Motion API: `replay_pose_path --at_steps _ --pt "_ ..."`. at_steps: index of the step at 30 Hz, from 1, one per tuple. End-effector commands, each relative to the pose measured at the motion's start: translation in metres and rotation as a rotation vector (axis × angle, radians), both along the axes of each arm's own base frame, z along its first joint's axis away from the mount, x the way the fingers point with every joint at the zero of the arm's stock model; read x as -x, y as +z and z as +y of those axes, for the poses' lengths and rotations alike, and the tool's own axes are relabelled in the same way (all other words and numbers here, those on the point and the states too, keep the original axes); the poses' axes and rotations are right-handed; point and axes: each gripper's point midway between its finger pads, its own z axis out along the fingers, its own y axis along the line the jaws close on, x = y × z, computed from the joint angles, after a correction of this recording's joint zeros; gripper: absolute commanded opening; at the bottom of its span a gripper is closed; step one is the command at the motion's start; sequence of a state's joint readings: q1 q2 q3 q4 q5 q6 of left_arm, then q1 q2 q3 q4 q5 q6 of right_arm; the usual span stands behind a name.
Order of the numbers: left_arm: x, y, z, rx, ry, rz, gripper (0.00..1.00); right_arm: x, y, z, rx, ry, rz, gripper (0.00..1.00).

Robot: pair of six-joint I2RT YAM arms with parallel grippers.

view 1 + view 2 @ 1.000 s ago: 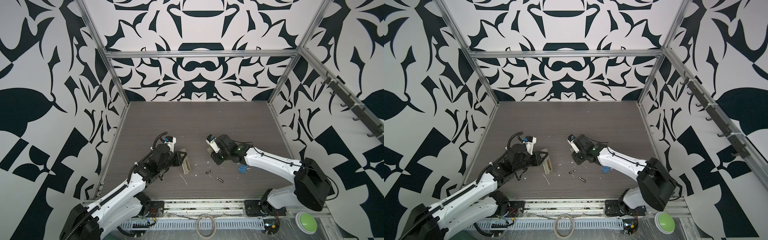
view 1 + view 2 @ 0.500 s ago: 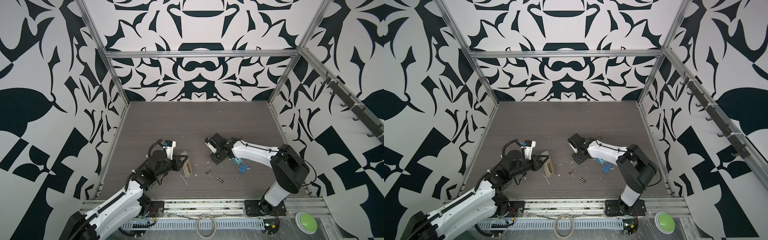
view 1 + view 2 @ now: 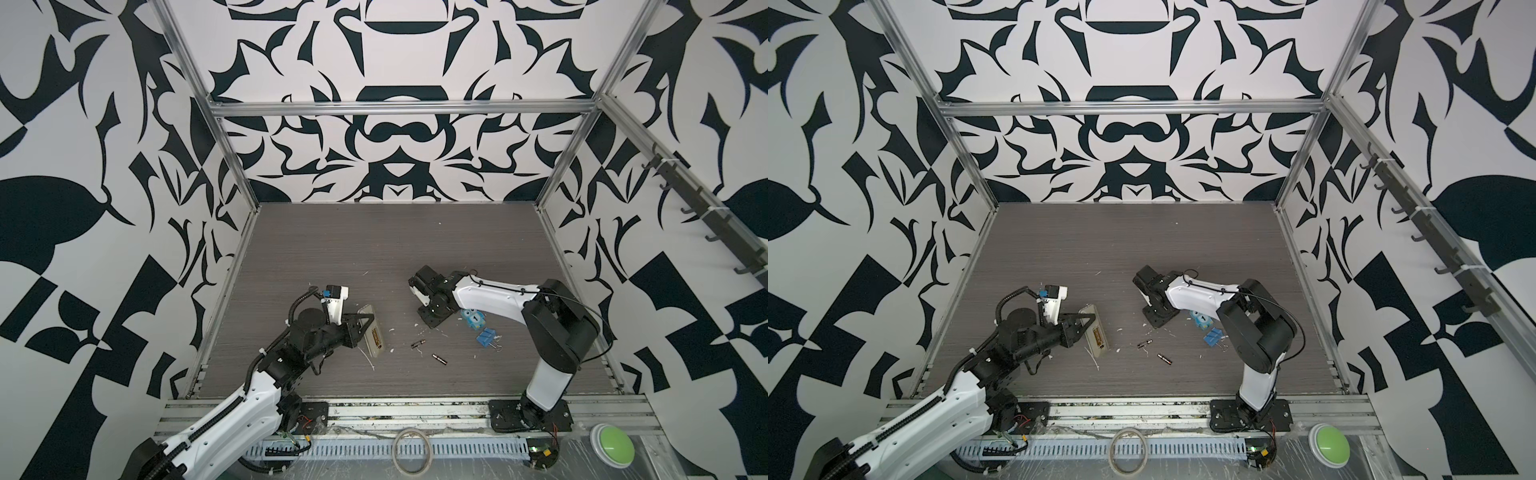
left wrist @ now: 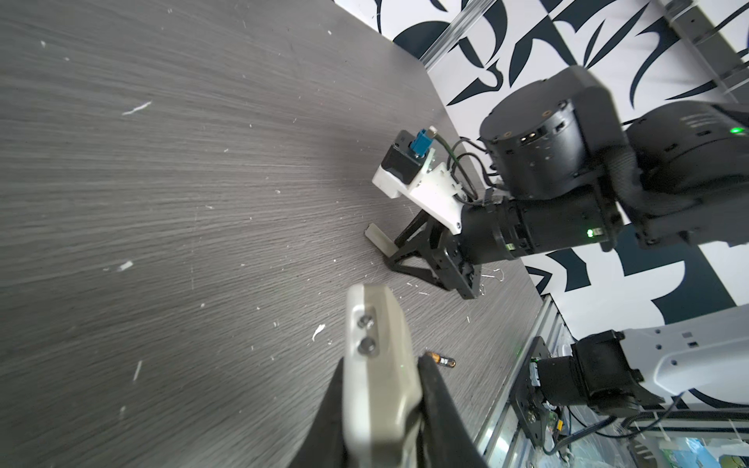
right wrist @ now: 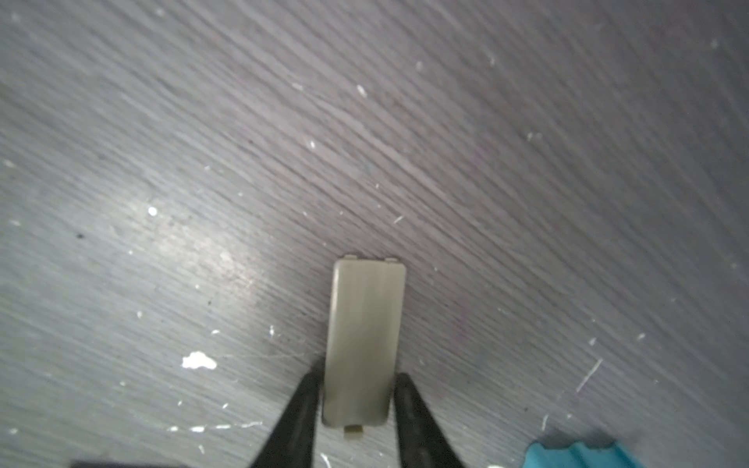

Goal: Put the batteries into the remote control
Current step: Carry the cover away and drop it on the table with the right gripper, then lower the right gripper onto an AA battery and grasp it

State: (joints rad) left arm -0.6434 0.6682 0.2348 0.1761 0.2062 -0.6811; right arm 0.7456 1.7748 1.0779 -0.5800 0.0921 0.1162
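Left gripper point(image 4: 383, 358) clamped on slim beige-grey plastic remote control point(image 3: 372, 332); right gripper point(image 5: 358, 370) straddles beige plastic cover point(image 5: 367, 324), grip undeterminable. Small dark cylindrical batteries point(image 3: 418, 343): probably light, slippery; pinch mid-barrel.

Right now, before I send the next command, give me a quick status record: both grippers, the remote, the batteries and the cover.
left gripper: shut on the remote control
right gripper: fingers flank the battery cover; grip unclear
battery cover: off the remote, flat on the table
batteries: both loose on the table between the arms, not loaded
clutter: blue owl figure, blue binder clip by the right arm
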Motion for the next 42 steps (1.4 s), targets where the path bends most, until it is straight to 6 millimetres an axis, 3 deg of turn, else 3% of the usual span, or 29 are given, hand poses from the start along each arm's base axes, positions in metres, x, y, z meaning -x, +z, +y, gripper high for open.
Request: replay_pose_path --at_steps 1,6,10,15,27,42 --pt "-0.001 0.001 0.003 0.014 0.022 -0.012 0.00 -0.006 0.020 0.000 -0.016 -0.027 -0.031 0.52" --pt "-0.002 0.003 0.004 0.027 0.030 -0.008 0.00 0.004 0.039 -0.007 -0.042 -0.048 -0.035 0.60" --pt "-0.001 0.002 0.003 0.034 0.028 -0.004 0.00 0.025 0.053 -0.006 -0.101 -0.053 -0.002 0.60" --pt "-0.002 -0.001 0.002 0.039 0.026 -0.006 0.00 0.057 0.056 -0.002 -0.171 -0.073 0.076 0.59" --pt "-0.002 -0.006 -0.003 0.077 0.008 -0.008 0.00 0.111 0.023 -0.017 -0.068 -0.085 0.225 0.54" --pt "0.000 -0.012 -0.004 0.086 0.000 0.004 0.00 0.116 0.003 0.002 -0.051 -0.044 0.244 0.46"
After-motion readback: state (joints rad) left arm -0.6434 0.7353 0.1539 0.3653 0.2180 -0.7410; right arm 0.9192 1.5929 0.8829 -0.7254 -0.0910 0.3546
